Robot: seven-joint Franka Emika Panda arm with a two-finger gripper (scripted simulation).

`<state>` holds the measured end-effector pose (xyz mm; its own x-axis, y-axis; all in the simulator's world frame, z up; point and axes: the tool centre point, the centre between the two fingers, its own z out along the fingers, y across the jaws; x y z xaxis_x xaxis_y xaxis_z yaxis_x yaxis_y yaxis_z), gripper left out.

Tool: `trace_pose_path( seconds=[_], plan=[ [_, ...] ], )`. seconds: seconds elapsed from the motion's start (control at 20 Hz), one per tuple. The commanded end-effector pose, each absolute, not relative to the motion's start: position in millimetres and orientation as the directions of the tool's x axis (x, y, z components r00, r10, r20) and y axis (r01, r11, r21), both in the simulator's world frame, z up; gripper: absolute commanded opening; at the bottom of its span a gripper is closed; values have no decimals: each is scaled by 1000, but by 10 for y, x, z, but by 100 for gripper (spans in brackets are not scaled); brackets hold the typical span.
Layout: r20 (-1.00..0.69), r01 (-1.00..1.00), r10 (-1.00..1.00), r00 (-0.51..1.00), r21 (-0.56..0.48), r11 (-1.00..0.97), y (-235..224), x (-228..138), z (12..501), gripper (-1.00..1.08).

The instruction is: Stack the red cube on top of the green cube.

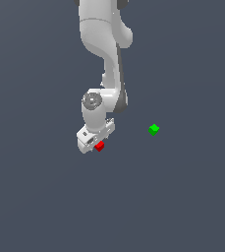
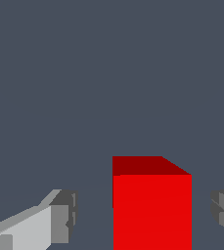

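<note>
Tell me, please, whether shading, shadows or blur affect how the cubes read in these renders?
Exterior view: sharp and flat-lit, no cast shadow under the green cube or red cube. Wrist view: the red cube's top face is brighter than its visible side; gripper fingers crisp.

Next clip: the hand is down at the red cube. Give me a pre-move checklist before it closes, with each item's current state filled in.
1. Small bright red plain cube sits between the fingers of the white robot hand: ok, the wrist view shows a finger on each side.
2. Hand open, gaps on both sides of the cube: ok.
3. Cube centred between the fingers: not ok, it sits nearer one finger.
4. Hand low enough to grip: cannot tell; the exterior view shows the hand right at the cube, but not the height.
5. Small bright green plain cube clear of the hand: ok, it stands apart toward the exterior view's right.
6. Green cube's top bare: ok.
</note>
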<state>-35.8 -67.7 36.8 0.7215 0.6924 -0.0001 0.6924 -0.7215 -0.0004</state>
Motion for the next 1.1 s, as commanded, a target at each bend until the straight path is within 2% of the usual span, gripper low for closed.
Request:
trace_pose_path(
  seconds=[0.0, 0.25, 0.3, 1.05],
  plan=[
    [0, 693, 693, 721, 0, -721, -678, -357, 266, 100],
    [0, 694, 694, 720, 0, -720, -679, -347, 199, 100],
    [0, 694, 694, 720, 0, -720, -679, -347, 199, -100],
    [0, 693, 693, 721, 0, -721, -684, -350, 277, -100]
  ],
)
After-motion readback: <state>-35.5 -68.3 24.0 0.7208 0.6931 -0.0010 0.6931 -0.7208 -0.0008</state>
